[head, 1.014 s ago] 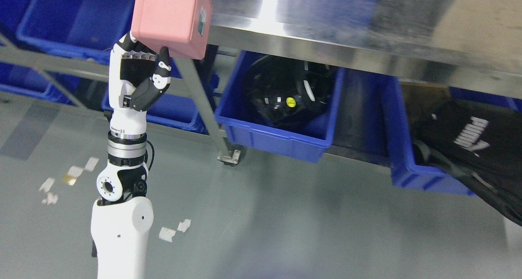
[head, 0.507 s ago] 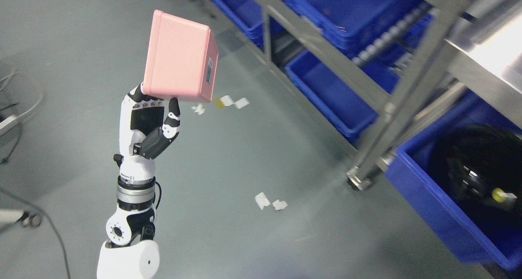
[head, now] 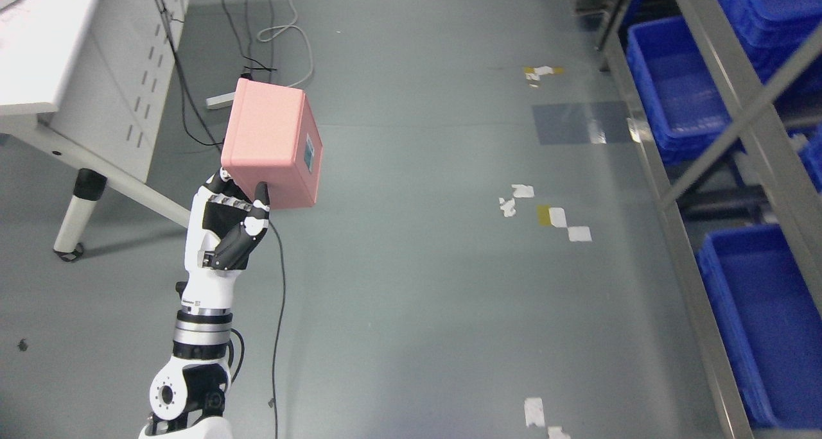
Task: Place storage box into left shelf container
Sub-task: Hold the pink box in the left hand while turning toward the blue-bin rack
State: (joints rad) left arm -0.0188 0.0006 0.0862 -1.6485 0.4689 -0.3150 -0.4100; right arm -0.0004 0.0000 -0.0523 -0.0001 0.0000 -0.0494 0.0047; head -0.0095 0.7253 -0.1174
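Pink, the smooth plastic storage box (head: 273, 144) sits at the upper end of the left hand (head: 225, 230), whose thumb and fingers pinch its lower edge; its long axis points toward 12 o'clock. The blue plastic shelf containers (head: 674, 86) on the metal shelf frame (head: 738, 99) lie well apart, toward 3 o'clock, and I judge the box is travelling away from them.

We see the storage box (head: 273, 144) atop our left hand (head: 226, 227), raised above the floor (head: 424, 285) at left of centre. A table (head: 58, 60) stands behind it to the left. The shelf (head: 719, 124) with its containers (head: 764, 317) runs along the right edge, well apart.
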